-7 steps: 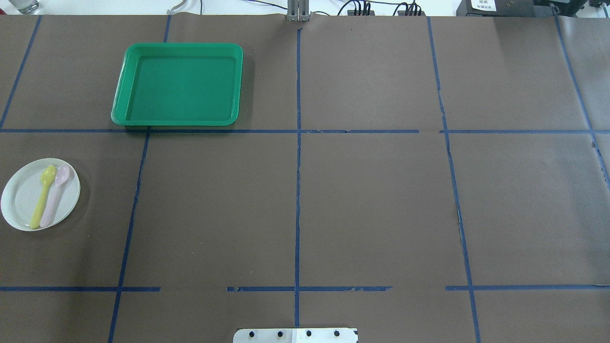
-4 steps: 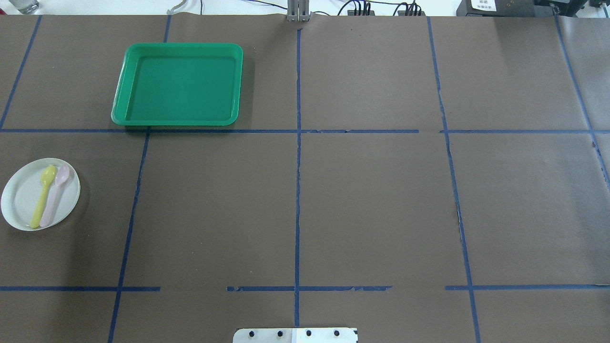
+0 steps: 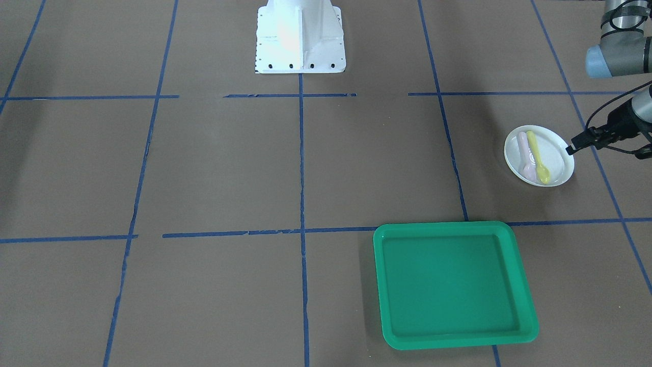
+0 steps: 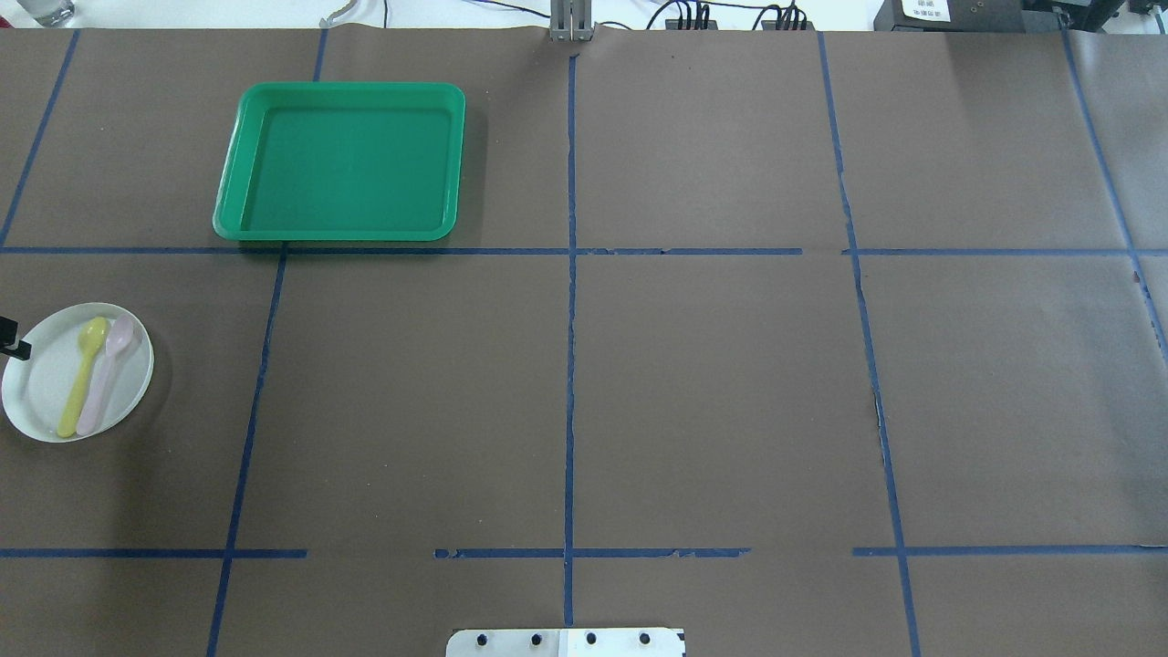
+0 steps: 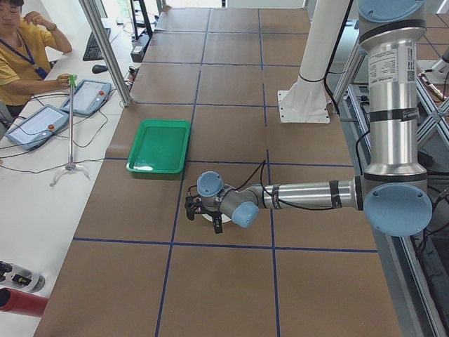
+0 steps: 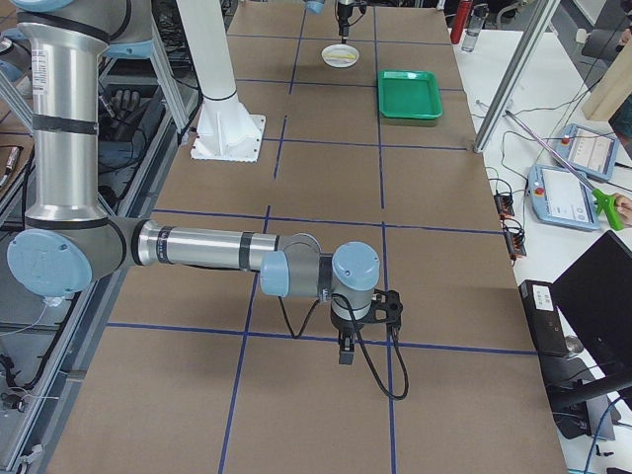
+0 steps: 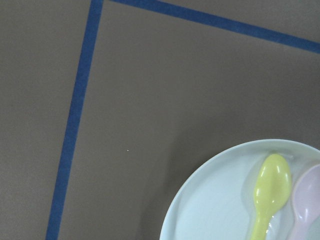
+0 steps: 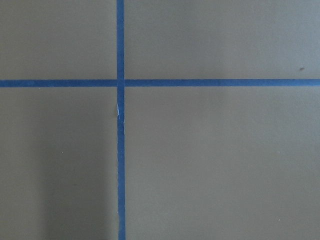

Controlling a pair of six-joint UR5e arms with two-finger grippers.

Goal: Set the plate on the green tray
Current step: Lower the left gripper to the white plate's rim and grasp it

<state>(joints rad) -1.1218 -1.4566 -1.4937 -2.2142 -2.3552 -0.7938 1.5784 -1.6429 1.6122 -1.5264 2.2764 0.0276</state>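
Watch it: left gripper [image 3: 573, 148] hovers at the rim of the plate [image 4: 36, 388], jaws wide open, seemingly holding nothing, plate on the table well apart from the green tray [image 4: 342, 89], so a shallow rim pinch could tip it and spill the loose spoons [image 4: 84, 374].

Silver tubular arms [image 5: 393, 105] with pale blue joint caps [image 5: 393, 219], black bands [image 6: 61, 124], white printed label [image 5: 386, 67], white bolted pedestal [image 3: 300, 35].

Even, bright light (soft shadows)
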